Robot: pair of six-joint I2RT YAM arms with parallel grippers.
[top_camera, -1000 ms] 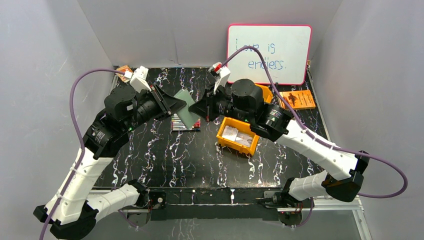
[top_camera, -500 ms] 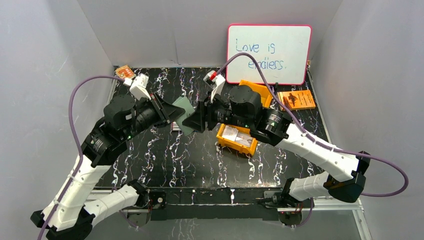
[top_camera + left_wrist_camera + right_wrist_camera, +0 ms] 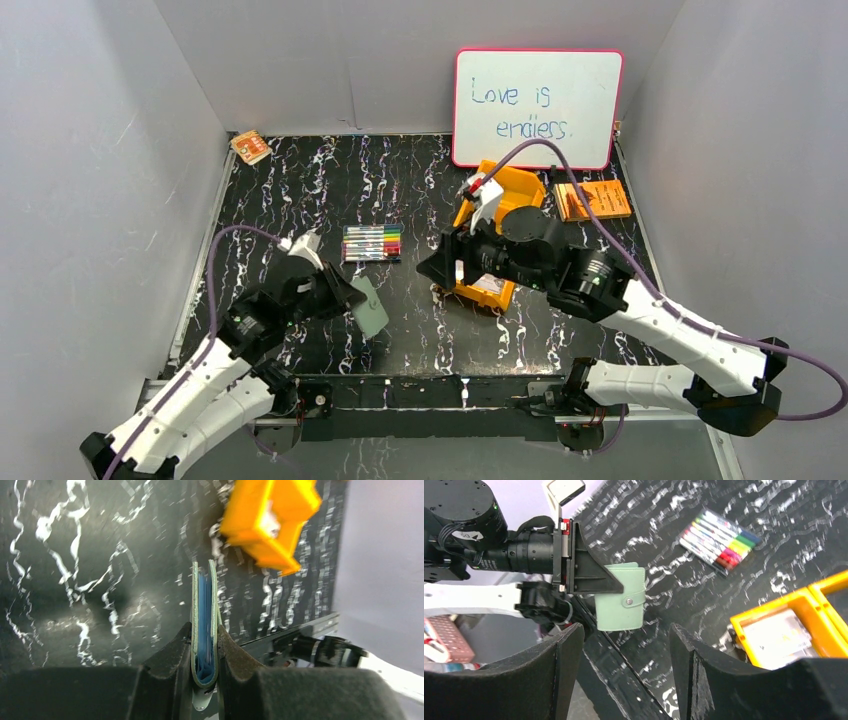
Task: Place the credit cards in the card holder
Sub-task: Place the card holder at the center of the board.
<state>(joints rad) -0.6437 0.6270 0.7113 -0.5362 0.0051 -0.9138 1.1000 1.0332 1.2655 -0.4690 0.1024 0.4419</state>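
- The left gripper [image 3: 205,647] is clamping the smooth, sage-green, folded card holder [image 3: 205,605], edge-up, near the near edge of the black, white-veined bench [image 3: 300,190].
- The right gripper [image 3: 624,630] is gaping wide and empty beside the glossy orange plastic bin [image 3: 524,186].
- Pale, flat credit cards [image 3: 774,635] are lying inside that bin.

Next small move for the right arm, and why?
Probably draw the right gripper back a little, clear of the card holder, and keep it up. Its jaws stand open and empty, while the left gripper is clamped on the card holder, which is already fastened shut, so likely no card needs fetching next.
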